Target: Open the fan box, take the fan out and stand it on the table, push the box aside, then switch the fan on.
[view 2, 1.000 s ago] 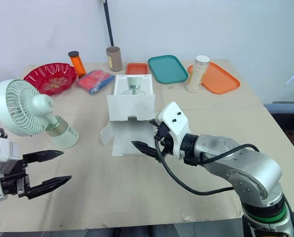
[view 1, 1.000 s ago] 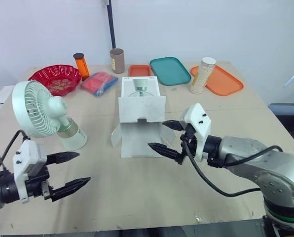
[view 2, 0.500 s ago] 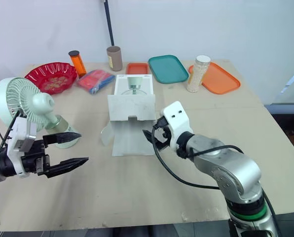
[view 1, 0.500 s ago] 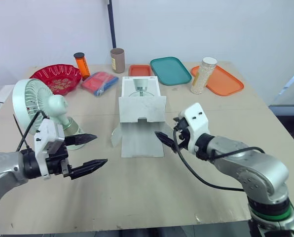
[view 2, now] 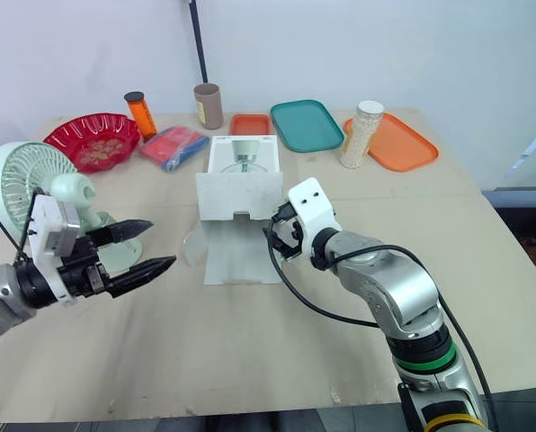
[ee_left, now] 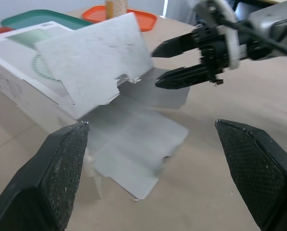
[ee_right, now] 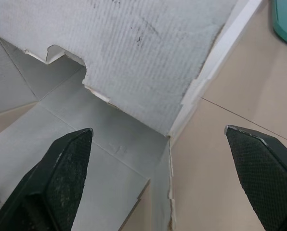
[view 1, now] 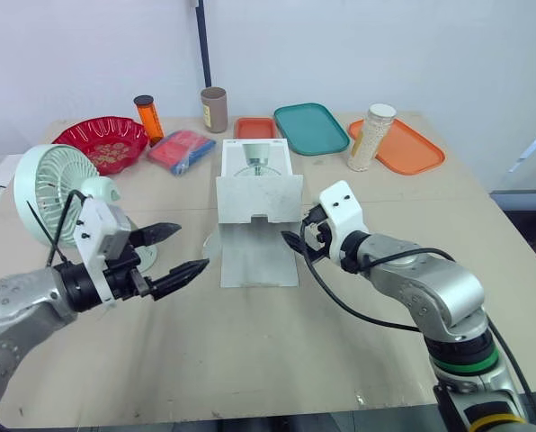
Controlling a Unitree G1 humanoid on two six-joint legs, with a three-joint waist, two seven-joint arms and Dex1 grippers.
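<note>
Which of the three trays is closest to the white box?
The small red-orange tray, right behind the white box; the teal tray and big orange tray lie farther off.

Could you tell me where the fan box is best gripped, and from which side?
Grip the fan box by its right side wall at the open front corner, coming from the robot's right, near the open right tool. That wall looks upright and stiff; the spread flaps look thin and floppy.

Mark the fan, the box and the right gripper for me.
fan (view 1: 41,180), left eye view, on the grille.
box (view 1: 258,196), left eye view, on the raised flap.
right gripper (ee_left: 155,68), left wrist view, midway between its fingertips.
</note>
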